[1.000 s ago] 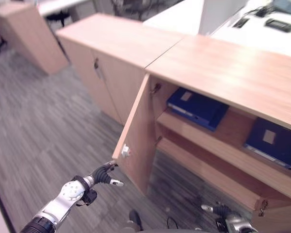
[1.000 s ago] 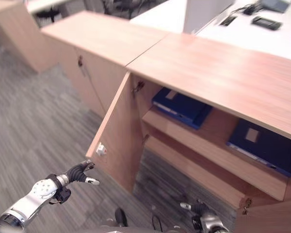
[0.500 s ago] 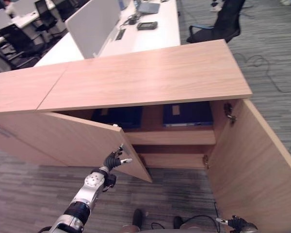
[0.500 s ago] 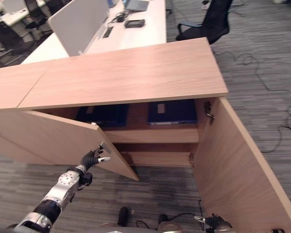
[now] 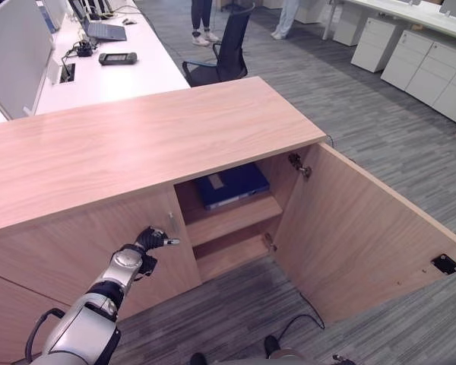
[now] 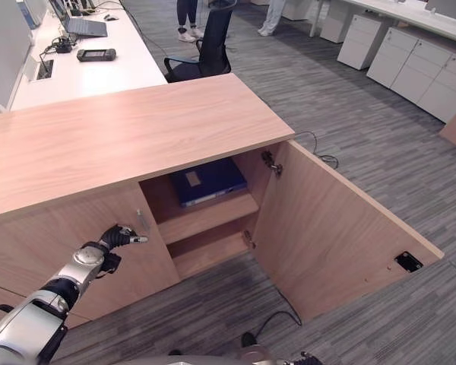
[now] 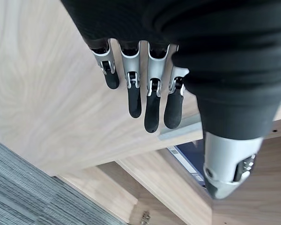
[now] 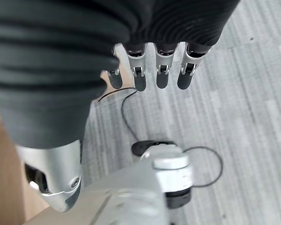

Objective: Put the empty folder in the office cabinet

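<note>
Against the left cabinet door [image 5: 83, 243], the left hand [image 5: 150, 239] rests with fingers straight and relaxed; the blue folder [image 5: 232, 185] lies flat on the shelf just past it. Empty, it should handle light and stiff, best pinched by its spine. Its wrist view adds the fingertips [image 7: 151, 123] by the door's edge, while the right hand [image 8: 150, 70] hangs loose-fingered over carpet [image 8: 243, 117].

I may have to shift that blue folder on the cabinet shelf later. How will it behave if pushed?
The blue folder lies flat on the upper shelf, so it should probably slide rather than tip. Its thick, boxy shape suggests stiff covers, unlikely to flop. Its weight can't be judged; the contents are hidden.
</note>
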You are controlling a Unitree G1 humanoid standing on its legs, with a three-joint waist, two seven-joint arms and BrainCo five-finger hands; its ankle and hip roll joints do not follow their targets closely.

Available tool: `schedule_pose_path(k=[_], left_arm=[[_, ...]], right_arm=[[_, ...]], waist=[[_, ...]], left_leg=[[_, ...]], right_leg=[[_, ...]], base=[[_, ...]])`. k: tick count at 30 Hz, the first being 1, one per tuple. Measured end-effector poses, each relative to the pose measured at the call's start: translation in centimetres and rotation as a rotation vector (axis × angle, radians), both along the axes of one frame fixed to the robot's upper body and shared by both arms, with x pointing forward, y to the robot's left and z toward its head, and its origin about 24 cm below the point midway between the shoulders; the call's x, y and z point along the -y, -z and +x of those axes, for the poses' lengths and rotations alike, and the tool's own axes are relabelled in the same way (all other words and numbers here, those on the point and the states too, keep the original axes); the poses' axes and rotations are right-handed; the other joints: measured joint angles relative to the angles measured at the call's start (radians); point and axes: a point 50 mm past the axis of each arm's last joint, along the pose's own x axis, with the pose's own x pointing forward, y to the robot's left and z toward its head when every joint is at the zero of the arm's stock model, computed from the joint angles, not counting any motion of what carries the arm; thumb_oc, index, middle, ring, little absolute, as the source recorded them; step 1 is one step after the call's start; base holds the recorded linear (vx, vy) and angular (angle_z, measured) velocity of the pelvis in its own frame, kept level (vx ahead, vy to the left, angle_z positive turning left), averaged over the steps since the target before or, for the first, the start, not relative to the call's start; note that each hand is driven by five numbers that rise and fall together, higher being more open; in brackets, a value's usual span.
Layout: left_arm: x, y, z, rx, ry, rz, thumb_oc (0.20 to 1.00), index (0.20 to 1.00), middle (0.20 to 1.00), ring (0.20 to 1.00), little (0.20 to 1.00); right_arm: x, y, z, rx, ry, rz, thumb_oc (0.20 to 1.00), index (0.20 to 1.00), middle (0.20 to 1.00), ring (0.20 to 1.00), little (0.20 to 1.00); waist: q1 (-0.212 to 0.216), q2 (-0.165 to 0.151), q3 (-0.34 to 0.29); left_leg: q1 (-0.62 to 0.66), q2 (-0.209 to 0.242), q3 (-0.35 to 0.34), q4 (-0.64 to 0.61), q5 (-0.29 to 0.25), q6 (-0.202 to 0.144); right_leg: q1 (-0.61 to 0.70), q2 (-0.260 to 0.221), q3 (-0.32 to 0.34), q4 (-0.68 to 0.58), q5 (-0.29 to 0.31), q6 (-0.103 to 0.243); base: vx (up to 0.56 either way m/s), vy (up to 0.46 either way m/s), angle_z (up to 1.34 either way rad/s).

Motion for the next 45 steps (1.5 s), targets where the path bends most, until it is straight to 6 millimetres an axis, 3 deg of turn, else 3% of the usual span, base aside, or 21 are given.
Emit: schedule_pose_path(k=[4,6,13,15,16,17,18,19,20,21,23,25,27,30,35,40,45], left_arm=[[1.0,0.5,-0.4,0.033,-0.019,-0.045,1.000,1.000,1.000,1.000,1.000],[3.4,1.8,-1.8,0.062,-0.016,-0.146,1.000,1.000,1.000,1.000,1.000],[6.5,4.4,-5.7,0.002,0.062,-0.229,1.000,1.000,1.000,1.000,1.000],[6.7,4.8,-6.1,-0.033,0.094,-0.212,1.000,1.000,1.000,1.000,1.000],[6.8,4.9,-6.2,-0.041,0.100,-0.216,1.000,1.000,1.000,1.000,1.000],[6.7,5.1,-6.5,-0.052,0.101,-0.216,1.000,1.000,1.000,1.000,1.000],[6.3,5.5,-7.2,-0.073,0.085,-0.209,1.000,1.000,1.000,1.000,1.000],[5.7,6.2,-8.2,-0.112,0.064,-0.200,1.000,1.000,1.000,1.000,1.000],[5.1,6.9,-9.4,-0.151,0.030,-0.197,1.000,1.000,1.000,1.000,1.000],[4.6,7.4,-10.3,-0.176,0.002,-0.200,1.000,1.000,1.000,1.000,1.000],[4.3,8.4,-12.0,-0.243,-0.016,-0.199,1.000,1.000,1.000,1.000,1.000],[4.7,9.7,-13.8,-0.327,-0.019,-0.196,1.000,1.000,1.000,1.000,1.000],[6.6,11.0,-15.5,-0.397,-0.005,-0.216,1.000,1.000,1.000,1.000,1.000],[7.3,10.9,-14.9,-0.382,0.009,-0.231,1.000,1.000,1.000,1.000,1.000],[8.2,10.8,-14.1,-0.379,0.095,-0.192,1.000,1.000,1.000,1.000,1.000],[9.7,10.4,-13.2,-0.375,0.302,-0.084,1.000,1.000,1.000,1.000,1.000],[9.6,10.4,-13.1,-0.377,0.317,-0.064,1.000,1.000,1.000,1.000,1.000]], right_arm=[[-0.1,0.1,-0.4,-0.006,0.020,0.005,1.000,1.000,1.000,1.000,1.000],[-0.5,0.2,-0.8,-0.009,0.049,0.017,1.000,1.000,1.000,1.000,1.000],[-0.4,-0.1,1.2,0.055,0.079,0.014,1.000,1.000,1.000,1.000,1.000],[-0.2,-0.6,3.9,0.120,0.065,-0.001,1.000,1.000,1.000,1.000,1.000],[0.0,-0.9,4.9,0.144,0.059,-0.008,1.000,1.000,1.000,1.000,1.000],[0.0,-1.2,5.8,0.165,0.053,-0.011,1.000,1.000,1.000,1.000,1.000],[-0.1,-1.3,6.4,0.178,0.045,-0.009,1.000,1.000,1.000,1.000,1.000],[-0.1,-1.3,6.5,0.181,0.044,-0.009,1.000,1.000,1.000,1.000,1.000],[0.0,-1.3,6.3,0.176,0.046,-0.011,1.000,1.000,1.000,1.000,1.000],[0.1,-1.3,6.2,0.174,0.049,-0.015,1.000,1.000,1.000,1.000,1.000],[0.6,-1.2,5.3,0.153,0.059,-0.027,1.000,1.000,1.000,1.000,1.000],[1.8,-1.3,4.3,0.131,0.065,-0.060,1.000,1.000,1.000,1.000,1.000],[4.9,-2.1,2.6,0.095,0.078,-0.150,1.000,1.000,1.000,1.000,1.000],[6.1,-2.5,1.9,0.082,0.081,-0.188,1.000,1.000,1.000,1.000,1.000],[6.9,-2.7,1.2,0.083,0.146,-0.204,1.000,1.000,1.000,1.000,1.000],[7.4,-3.1,2.0,0.115,0.162,-0.212,1.000,1.000,1.000,1.000,1.000],[7.5,-3.1,1.8,0.128,0.218,-0.200,1.000,1.000,1.000,1.000,1.000]], waist=[[0.021,-0.012,-0.013],[0.039,-0.013,-0.021],[0.069,-0.007,-0.023],[0.085,0.020,0.028],[0.096,0.039,0.050],[0.113,0.058,0.068],[0.125,0.067,0.072],[0.143,0.077,0.072],[0.159,0.077,0.061],[0.165,0.073,0.057],[0.165,0.070,0.053],[0.154,0.116,0.037],[0.135,0.179,0.001],[0.101,0.194,-0.009],[0.060,0.206,-0.007],[0.037,0.248,0.025],[0.028,0.262,0.046]], left_leg=[[-0.006,-0.002,0.002,0.000,0.003,0.003],[-0.004,-0.002,0.000,0.000,0.002,0.008],[-0.025,-0.003,0.004,0.000,0.012,0.013],[-0.039,0.012,0.029,0.005,0.023,0.020],[-0.039,0.032,0.058,0.005,0.025,0.028],[-0.039,0.055,0.085,0.001,0.027,0.041],[-0.036,0.064,0.120,0.001,0.026,0.042],[-0.034,0.072,0.144,0.001,0.025,0.042],[-0.036,0.074,0.166,0.001,0.020,0.035],[-0.029,0.071,0.173,0.001,0.016,0.026],[-0.024,0.069,0.175,0.006,0.025,0.013],[-0.020,0.091,0.174,0.010,0.038,0.006],[-0.004,0.107,0.166,0.011,0.044,-0.003],[0.002,0.106,0.150,0.011,0.043,-0.005],[0.002,0.107,0.142,0.010,0.032,-0.020],[0.002,0.103,0.155,0.010,0.024,-0.028],[-0.009,0.111,0.164,0.048,0.021,-0.036]], right_leg=[[-0.002,-0.003,-0.003,0.006,0.011,-0.006],[0.003,-0.004,-0.005,0.006,0.014,0.000],[-0.021,-0.003,-0.010,0.009,0.024,0.007],[-0.085,0.025,-0.084,0.061,0.084,-0.008],[-0.103,0.032,-0.157,0.064,0.136,-0.019],[-0.121,0.039,-0.275,0.076,0.148,-0.024],[-0.158,0.034,-0.386,0.190,0.056,-0.046],[-0.178,0.021,-0.438,0.325,-0.017,-0.050],[-0.193,0.009,-0.448,0.426,-0.099,-0.056],[-0.183,0.000,-0.448,0.448,-0.146,-0.056],[-0.119,-0.001,-0.421,0.351,-0.182,-0.052],[-0.085,0.050,-0.392,0.256,-0.149,-0.083],[-0.031,0.087,-0.354,0.120,-0.077,-0.084],[0.025,0.099,-0.346,0.019,-0.017,-0.075],[0.027,0.106,-0.307,0.001,-0.013,-0.074],[0.021,0.102,-0.279,0.000,-0.011,-0.076],[0.019,0.105,-0.264,0.001,-0.014,-0.082]], base=[[-0.02,0.106,-0.01],[-0.03,0.054,0.06],[-0.14,0.028,-0.01],[-0.18,0.052,-0.35],[-0.11,0.046,-0.67],[-0.08,-0.006,-0.76],[-0.05,-0.039,-0.79],[-0.02,-0.092,-0.80],[0.03,-0.114,-0.65],[0.03,-0.123,-0.46],[0.03,-0.089,-0.24],[0.02,-0.077,-0.35],[0.00,-0.077,-0.64],[0.01,-0.059,-0.19],[-0.01,-0.064,0.00],[-0.03,-0.052,-0.09],[-0.08,-0.079,-0.07]])
